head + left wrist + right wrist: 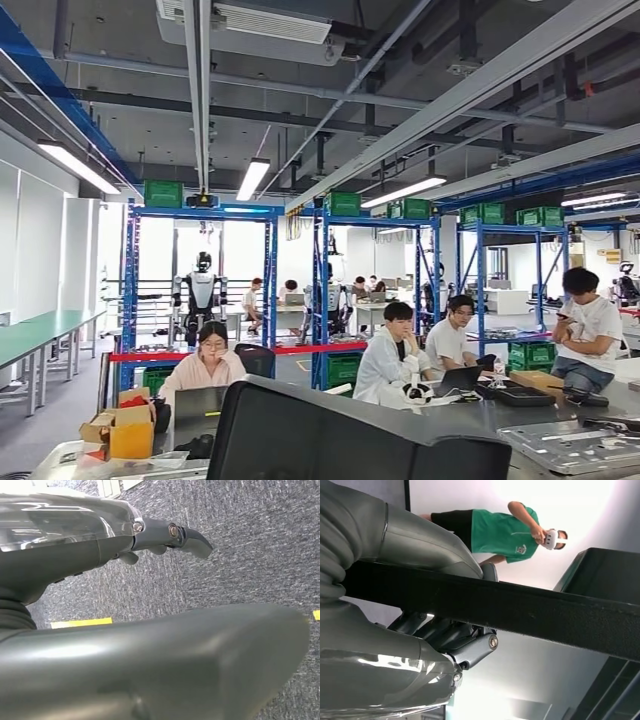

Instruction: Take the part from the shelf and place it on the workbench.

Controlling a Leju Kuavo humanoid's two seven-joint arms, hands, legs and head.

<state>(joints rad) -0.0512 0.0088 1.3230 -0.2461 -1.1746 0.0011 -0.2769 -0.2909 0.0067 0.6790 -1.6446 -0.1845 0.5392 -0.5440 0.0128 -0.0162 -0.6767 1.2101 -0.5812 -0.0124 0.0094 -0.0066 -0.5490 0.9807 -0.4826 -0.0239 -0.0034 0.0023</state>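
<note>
The robot's right hand [444, 635] is gripping a long black part [531, 612], its left hand [166, 537] hanging empty over carpet [245, 545], likely carrying toward a workbench [573, 440] ahead.

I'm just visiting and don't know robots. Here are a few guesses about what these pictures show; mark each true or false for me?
1. The right hand grips a flat black part. True; its thumb lies on one face and its fingers curl under the other.
2. The left hand carries a green crate. False; it holds nothing and hangs over grey carpet.
3. Green crates sit on top of the blue shelves. True.
4. A person in a green shirt wears a white headset over the eyes. True.
5. The room ahead has nobody in it. False; several people sit at desks, such as one in a pink top.
</note>
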